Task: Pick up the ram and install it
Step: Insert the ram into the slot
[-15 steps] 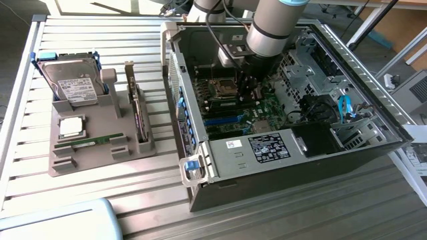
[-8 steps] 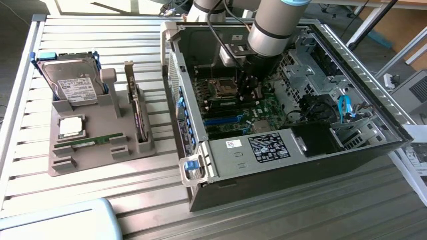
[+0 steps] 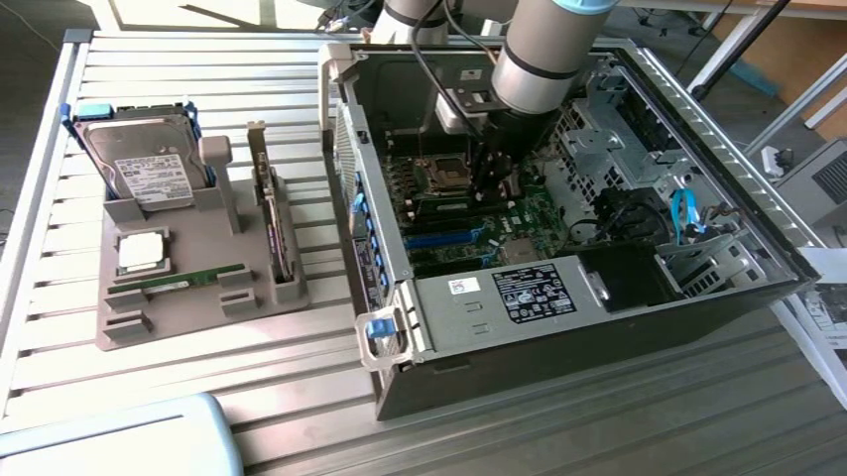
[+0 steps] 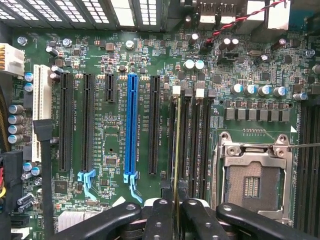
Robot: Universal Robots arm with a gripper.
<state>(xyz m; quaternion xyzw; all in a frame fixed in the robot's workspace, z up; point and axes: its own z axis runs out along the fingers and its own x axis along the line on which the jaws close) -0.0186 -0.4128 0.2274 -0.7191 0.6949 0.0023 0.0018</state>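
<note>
In the wrist view my gripper (image 4: pixel 176 209) is shut on the ram (image 4: pixel 176 150), a thin green stick seen edge-on between the black fingers (image 4: pixel 159 212). The ram runs along the outermost memory slot, beside the other black memory slots (image 4: pixel 194 145) with white latches (image 4: pixel 200 92). I cannot tell whether it is seated in that slot. In the exterior view the gripper (image 3: pixel 493 177) hangs low inside the open computer case (image 3: pixel 741 248), just over the motherboard (image 3: pixel 530 223).
The CPU socket (image 4: pixel 252 180) lies next to the memory slots, with the blue expansion slot (image 4: pixel 131 125) on their other side. A grey tray (image 3: pixel 198 317) at the exterior view's left carries a hard drive (image 3: pixel 146 164), a processor chip (image 3: pixel 142 253), an upright expansion card (image 3: pixel 272 223) and another green stick (image 3: pixel 182 283).
</note>
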